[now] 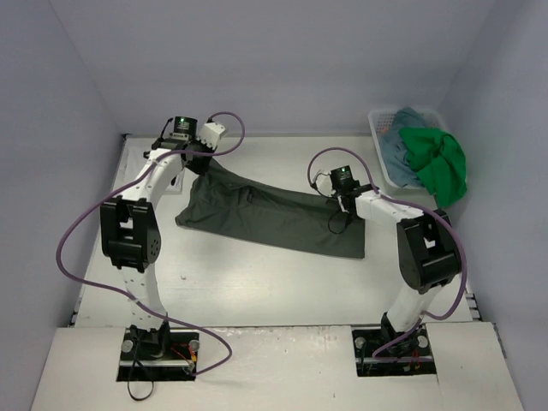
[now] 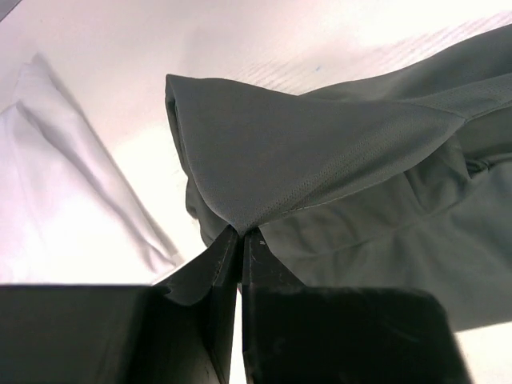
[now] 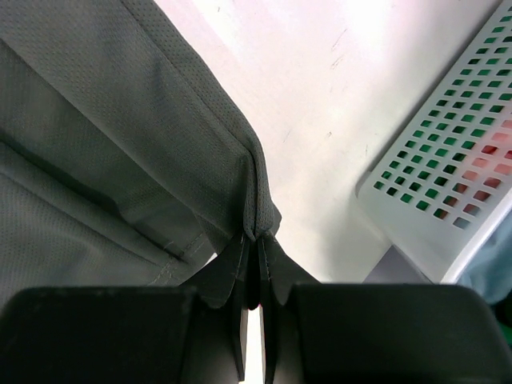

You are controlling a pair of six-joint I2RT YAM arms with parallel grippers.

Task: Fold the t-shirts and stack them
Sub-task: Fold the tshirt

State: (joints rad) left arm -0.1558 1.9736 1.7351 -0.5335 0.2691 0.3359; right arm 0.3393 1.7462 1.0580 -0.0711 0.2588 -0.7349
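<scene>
Pale lavender walls (image 1: 274,60) are enclosing a white table (image 1: 257,282), seen from above. At the table's 10 o'clock, the left gripper (image 2: 240,234) is clenching its black fingers tight on a raised corner of a dark grey-green cloth t-shirt (image 1: 274,214), and the fabric is peaking upward from the fingertips. In the left wrist view, a white cloth t-shirt (image 2: 64,184) is lying on the table just beside that corner, at about 9 o'clock from it. The dark grey-green shirt is stretching across the middle of the table, from 10 o'clock down toward 4 o'clock, mostly resting on the surface. At its right end, the right gripper (image 3: 258,238) is pinching a folded, stitched edge of the same shirt, jaws closed on the cloth. At the table's 2 o'clock, a white plastic mesh basket (image 1: 375,120) is sitting near the right wall, holding a teal-blue t-shirt (image 1: 402,141) and a bright green t-shirt (image 1: 441,167), the green one spilling over the basket's rim.
</scene>
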